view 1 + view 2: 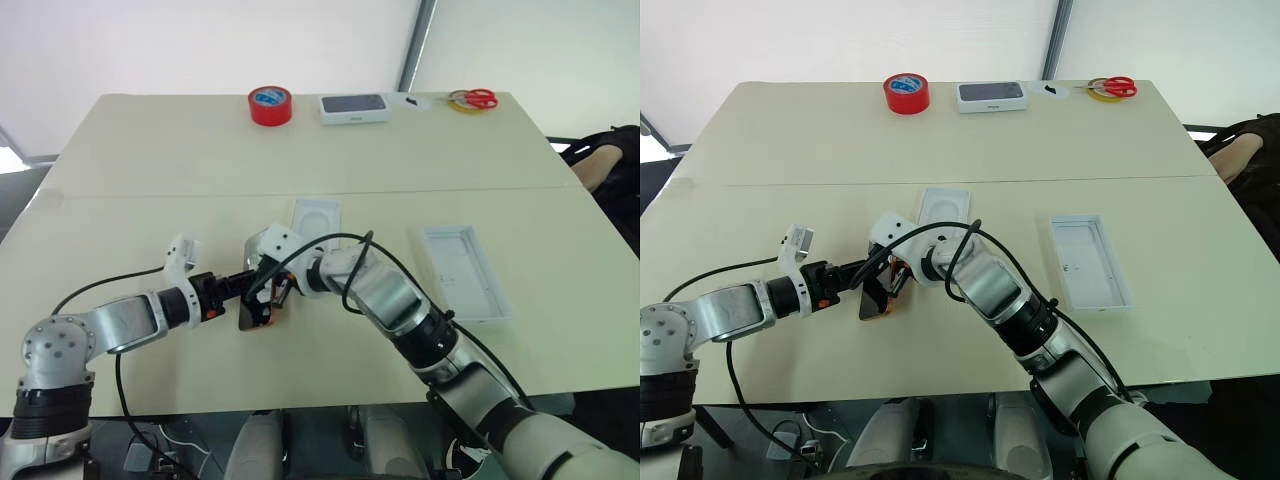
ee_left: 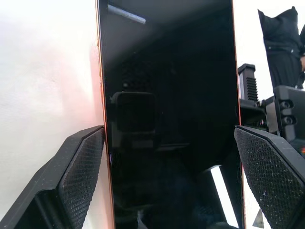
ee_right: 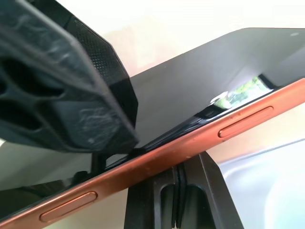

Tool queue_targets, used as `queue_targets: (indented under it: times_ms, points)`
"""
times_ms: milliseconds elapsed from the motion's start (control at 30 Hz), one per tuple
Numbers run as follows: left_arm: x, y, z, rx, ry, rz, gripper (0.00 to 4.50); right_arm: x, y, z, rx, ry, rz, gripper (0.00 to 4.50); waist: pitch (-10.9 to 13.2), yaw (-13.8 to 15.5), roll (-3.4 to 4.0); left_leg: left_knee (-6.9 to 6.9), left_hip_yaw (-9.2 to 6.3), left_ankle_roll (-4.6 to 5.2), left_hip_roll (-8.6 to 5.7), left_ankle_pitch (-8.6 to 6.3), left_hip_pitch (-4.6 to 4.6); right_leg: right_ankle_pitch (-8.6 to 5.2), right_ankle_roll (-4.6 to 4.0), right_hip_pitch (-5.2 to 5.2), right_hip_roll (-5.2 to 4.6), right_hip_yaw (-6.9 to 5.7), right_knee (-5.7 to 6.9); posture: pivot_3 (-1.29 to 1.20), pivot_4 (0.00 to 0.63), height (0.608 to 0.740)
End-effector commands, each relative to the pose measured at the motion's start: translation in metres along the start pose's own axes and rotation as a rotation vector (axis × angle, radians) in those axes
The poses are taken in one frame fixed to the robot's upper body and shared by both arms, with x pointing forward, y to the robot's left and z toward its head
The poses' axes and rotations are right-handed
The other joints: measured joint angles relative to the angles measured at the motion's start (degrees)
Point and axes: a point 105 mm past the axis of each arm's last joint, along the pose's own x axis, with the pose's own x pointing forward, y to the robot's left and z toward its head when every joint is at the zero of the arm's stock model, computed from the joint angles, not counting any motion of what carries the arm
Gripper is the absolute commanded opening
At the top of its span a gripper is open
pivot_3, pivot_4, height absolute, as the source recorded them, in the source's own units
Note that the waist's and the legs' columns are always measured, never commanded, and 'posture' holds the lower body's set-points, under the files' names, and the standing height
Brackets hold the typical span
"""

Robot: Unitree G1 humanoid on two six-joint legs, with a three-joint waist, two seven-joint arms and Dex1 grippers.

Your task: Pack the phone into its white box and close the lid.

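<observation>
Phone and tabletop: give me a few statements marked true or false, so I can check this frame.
1. The right gripper is shut on the phone. True.
2. The phone lies flat on the table. False: it is held tilted up.
3. The red tape roll sits near the table's far edge. True.
4. The scissors lie beside the phone. False: they are at the far right corner.

Cream table (image 1: 150, 180) with red tape roll (image 1: 270, 105), scissors (image 1: 478, 97), white box (image 1: 466, 272).
</observation>
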Motion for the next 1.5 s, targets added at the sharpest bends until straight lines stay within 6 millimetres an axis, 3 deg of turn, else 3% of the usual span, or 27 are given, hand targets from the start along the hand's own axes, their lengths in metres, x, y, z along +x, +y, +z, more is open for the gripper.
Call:
queue_targets:
  times_ms: [33, 267, 500, 800, 1067, 1500]
  points:
    - [0.001, -0.007, -0.001, 0.057, 0.022, -0.009, 4.46, -0.008, 0.009, 0.030, -0.063, -0.100, 0.025, 0.00, 0.00, -0.03, 0.01, 0.00, 0.00, 0.00, 0.00, 0.00, 0.00, 0.00, 0.00, 0.00, 0.00, 0.00, 0.00, 0.00, 0.150, 0.732]
    - [-0.003, -0.001, 0.006, 0.125, -0.008, 0.040, 4.46, -0.008, 0.016, 0.031, -0.056, -0.106, 0.049, 0.00, 0.01, -0.07, 0.01, -0.03, 0.00, 0.00, 0.00, 0.00, 0.00, 0.00, 0.00, -0.01, 0.00, 0.00, -0.02, 0.00, 0.150, 0.732]
    - [-0.011, -0.013, 0.022, 0.118, -0.117, -0.035, 4.46, -0.010, 0.019, 0.032, -0.057, -0.112, 0.063, 0.00, 0.02, -0.10, 0.01, -0.11, 0.01, 0.00, 0.01, 0.00, 0.00, 0.00, 0.00, -0.05, -0.01, 0.00, -0.04, 0.00, 0.150, 0.732]
    - [-0.013, -0.007, 0.013, 0.115, -0.088, -0.015, 4.46, -0.011, 0.026, 0.034, -0.069, -0.127, 0.100, 0.00, 0.02, -0.10, 0.01, -0.16, 0.01, 0.00, 0.01, 0.00, 0.00, -0.01, 0.00, -0.06, -0.01, 0.00, -0.06, 0.00, 0.150, 0.732]
    - [-0.029, -0.009, 0.028, 0.056, -0.174, -0.052, 4.46, -0.010, 0.033, 0.039, -0.109, -0.147, 0.124, 0.00, 0.02, -0.15, 0.00, -0.26, 0.01, 0.00, 0.01, 0.00, 0.00, -0.01, 0.01, -0.12, -0.02, 0.00, -0.07, 0.00, 0.150, 0.732]
    - [-0.040, 0.004, 0.013, 0.021, -0.120, 0.026, 4.46, -0.004, 0.048, 0.049, -0.206, -0.175, 0.176, 0.00, 0.02, -0.16, 0.00, -0.56, 0.02, -0.06, 0.00, 0.04, 0.03, -0.01, 0.01, -0.16, 0.00, 0.00, -0.25, 0.00, 0.150, 0.732]
